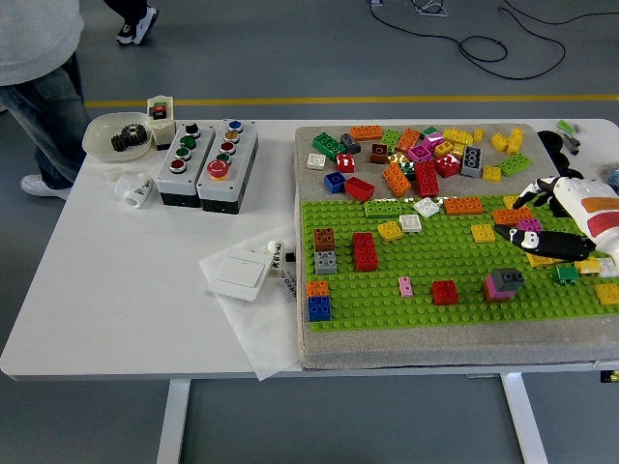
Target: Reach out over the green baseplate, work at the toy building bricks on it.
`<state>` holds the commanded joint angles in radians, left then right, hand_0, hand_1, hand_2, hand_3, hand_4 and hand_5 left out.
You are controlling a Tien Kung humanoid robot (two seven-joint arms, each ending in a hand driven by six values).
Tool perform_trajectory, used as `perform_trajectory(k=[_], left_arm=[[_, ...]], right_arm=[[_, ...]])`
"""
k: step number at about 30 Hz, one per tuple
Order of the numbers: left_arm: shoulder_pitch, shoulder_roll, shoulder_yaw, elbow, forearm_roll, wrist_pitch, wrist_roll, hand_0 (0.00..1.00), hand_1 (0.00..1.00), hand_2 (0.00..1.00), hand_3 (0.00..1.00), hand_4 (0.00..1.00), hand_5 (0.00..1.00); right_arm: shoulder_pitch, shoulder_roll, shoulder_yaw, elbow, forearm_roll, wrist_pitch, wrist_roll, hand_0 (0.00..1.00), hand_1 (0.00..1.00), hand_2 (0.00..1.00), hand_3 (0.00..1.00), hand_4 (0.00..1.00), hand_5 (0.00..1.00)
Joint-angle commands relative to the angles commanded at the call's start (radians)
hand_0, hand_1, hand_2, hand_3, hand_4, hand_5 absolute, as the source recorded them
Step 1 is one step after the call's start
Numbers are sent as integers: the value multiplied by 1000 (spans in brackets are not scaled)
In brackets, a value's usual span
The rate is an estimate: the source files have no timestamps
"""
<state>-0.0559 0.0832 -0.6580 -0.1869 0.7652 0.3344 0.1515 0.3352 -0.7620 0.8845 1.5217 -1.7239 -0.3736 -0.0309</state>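
The green baseplate lies on a grey mat on the right half of the table, with several bricks stuck on it. A magenta brick with a dark grey brick on top stands near its right front. My right hand comes in from the right edge, high over the plate's right side. Its fingers are relaxed and hold nothing; the black thumb points left, above and right of the magenta brick and apart from it. A pile of loose bricks lies on the mat behind the plate. My left arm is out of view.
Two push-button boxes and a bowl with a gear stand at the back left. A white switch on paper lies left of the mat. A person stands at the far left corner.
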Motion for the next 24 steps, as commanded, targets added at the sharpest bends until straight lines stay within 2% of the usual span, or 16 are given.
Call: perform_trajectory(k=[6, 24], left_arm=[[0, 1, 5, 0, -6, 1, -2, 722, 731, 780, 609, 649, 627], [0, 3, -7, 0, 14, 0, 3, 723, 733, 782, 610, 649, 625]], right_arm=[[2, 0, -2, -6, -10, 9, -12, 630, 609, 657, 561, 904, 745], [-1, 0, -8, -17, 40, -29, -40, 635, 615, 660, 557, 896, 756]])
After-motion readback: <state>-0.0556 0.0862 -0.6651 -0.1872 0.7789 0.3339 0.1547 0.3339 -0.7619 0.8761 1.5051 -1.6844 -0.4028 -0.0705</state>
